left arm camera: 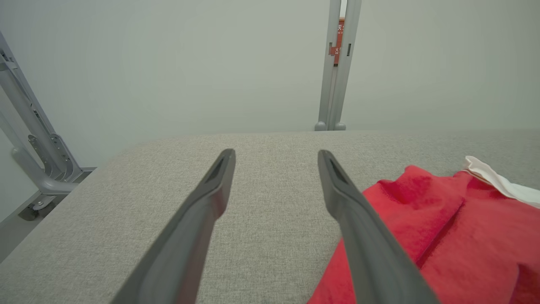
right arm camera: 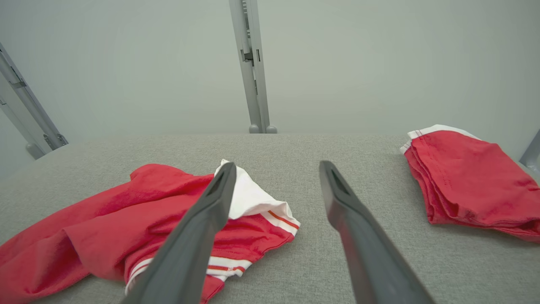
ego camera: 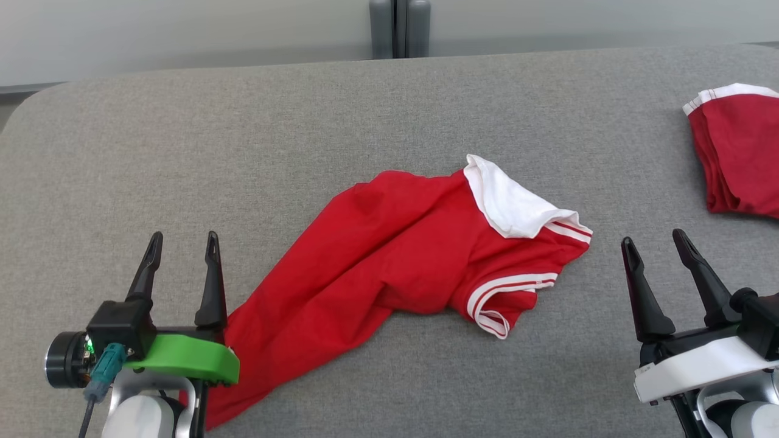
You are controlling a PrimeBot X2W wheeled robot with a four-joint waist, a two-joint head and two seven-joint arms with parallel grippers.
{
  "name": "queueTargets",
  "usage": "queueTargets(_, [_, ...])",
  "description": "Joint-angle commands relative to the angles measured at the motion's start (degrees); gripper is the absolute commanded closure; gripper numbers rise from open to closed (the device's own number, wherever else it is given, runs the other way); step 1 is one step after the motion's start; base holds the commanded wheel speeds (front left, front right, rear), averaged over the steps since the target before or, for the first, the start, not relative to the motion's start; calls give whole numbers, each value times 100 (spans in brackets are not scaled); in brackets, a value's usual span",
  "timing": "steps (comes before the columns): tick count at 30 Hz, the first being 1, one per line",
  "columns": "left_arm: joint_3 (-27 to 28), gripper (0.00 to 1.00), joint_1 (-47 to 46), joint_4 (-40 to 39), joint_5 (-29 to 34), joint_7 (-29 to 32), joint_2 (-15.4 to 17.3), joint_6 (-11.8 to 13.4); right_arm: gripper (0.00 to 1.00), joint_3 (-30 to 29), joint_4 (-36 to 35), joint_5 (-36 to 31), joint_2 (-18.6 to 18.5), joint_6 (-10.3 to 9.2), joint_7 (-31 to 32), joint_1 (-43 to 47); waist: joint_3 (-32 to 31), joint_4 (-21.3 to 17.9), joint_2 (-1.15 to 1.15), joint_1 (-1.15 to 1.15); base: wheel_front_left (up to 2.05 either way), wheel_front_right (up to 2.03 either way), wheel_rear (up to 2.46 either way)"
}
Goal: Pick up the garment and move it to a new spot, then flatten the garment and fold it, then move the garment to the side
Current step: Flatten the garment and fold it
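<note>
A crumpled red garment (ego camera: 389, 255) is seen mid-frame on the tabletop (ego camera: 243, 121). The left gripper (ego camera: 184, 237) and right gripper (ego camera: 652, 237) are held empty, jaws wide. If one layer is pinched, bunching is risked.

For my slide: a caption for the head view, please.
Crumpled red shirt, white collar, on grey fabric table between left gripper and right gripper, both open.

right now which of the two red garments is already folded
The red white-trimmed garment at far right, stacked in neat layers; the red white-collared garment in the middle lies crumpled.
</note>
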Motion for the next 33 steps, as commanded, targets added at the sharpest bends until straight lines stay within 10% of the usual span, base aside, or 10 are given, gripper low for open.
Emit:
queueTargets(1, [-49,0,-205,23,-9,97,56,-43,0,1,-23,31,1,-9,-20,-53,61,12,0,0,0,0,0])
queueTargets(22, [-1043,0,-1278,1992,-527,2042,-70,-1079,0,189,251,148,-29,-9,-212,-401,552,-195,0,0,0,0,0])
queueTargets(23, [-1065,15,-1267,2000,-540,2075,-64,-1087,0,182,263,149,-23,-9,-219,-399,553,-191,0,0,0,0,0])
queueTargets(25, [-1066,100,-1279,1989,-559,2031,-44,-1096,0,179,276,160,-7,-9,-233,-411,560,-184,0,0,0,0,0])
queueTargets(33, [-816,100,-1611,1766,-313,1049,21,-748,0,221,335,201,-10,-9,-251,-474,513,-153,0,0,0,0,0])
